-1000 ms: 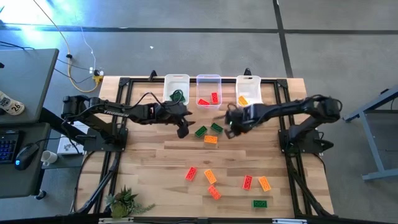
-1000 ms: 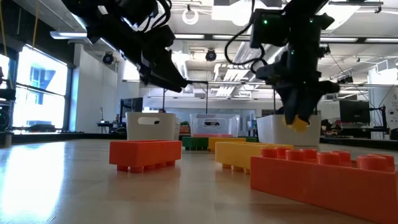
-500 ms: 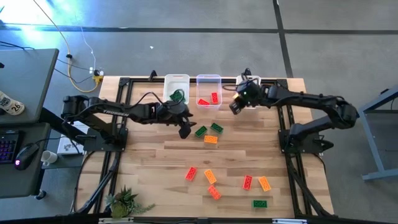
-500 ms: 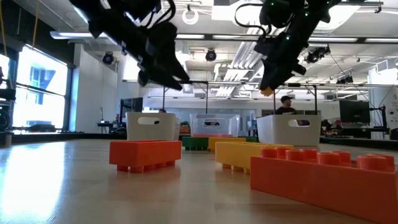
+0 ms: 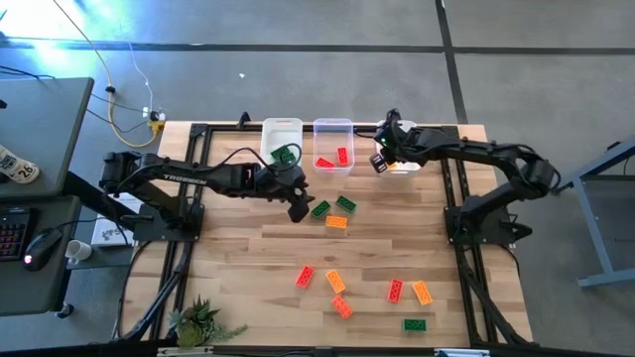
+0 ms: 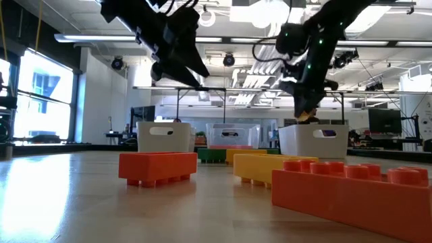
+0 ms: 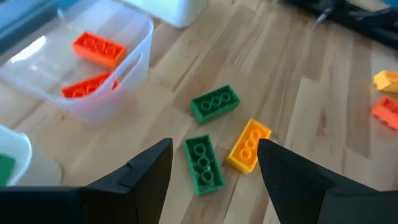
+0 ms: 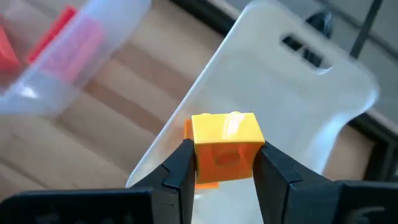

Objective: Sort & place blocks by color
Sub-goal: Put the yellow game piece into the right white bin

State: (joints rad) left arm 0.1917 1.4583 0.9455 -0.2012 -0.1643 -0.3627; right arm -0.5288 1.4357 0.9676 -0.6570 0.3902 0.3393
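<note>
My right gripper (image 5: 380, 162) is shut on an orange block (image 8: 226, 146), which hangs above the near left corner of the right white bin (image 5: 399, 145). My left gripper (image 5: 296, 208) hovers open over the table, empty, just left of two green blocks (image 7: 214, 102) (image 7: 204, 163) and an orange block (image 7: 249, 145) that lie flat on the wood. The middle clear bin (image 5: 332, 145) holds red blocks (image 7: 98, 47). In the left white bin (image 5: 281, 139) something green (image 5: 286, 154) shows. More red, orange and green blocks lie toward the near edge. My right gripper pinches the orange block by two opposite sides (image 8: 198, 155) between its two fingers (image 8: 180, 168), slanting down from above. The block is lifted clear, one end face (image 8: 227, 158) toward the wrist camera, with the white bin's inside (image 8: 292, 106) beneath it.
Several loose blocks lie in the near half of the table, among them a red one (image 5: 305, 277), an orange one (image 5: 422, 293) and a green one (image 5: 415, 324). A small plant (image 5: 198, 322) stands at the near left corner. Bare wood lies on the table's left side.
My right gripper, shut on the orange block, has swung from above the table beside the green blocks toward the far edge, rising and turning, and now stands over the right white bin. My left gripper has risen a little and stays open.
</note>
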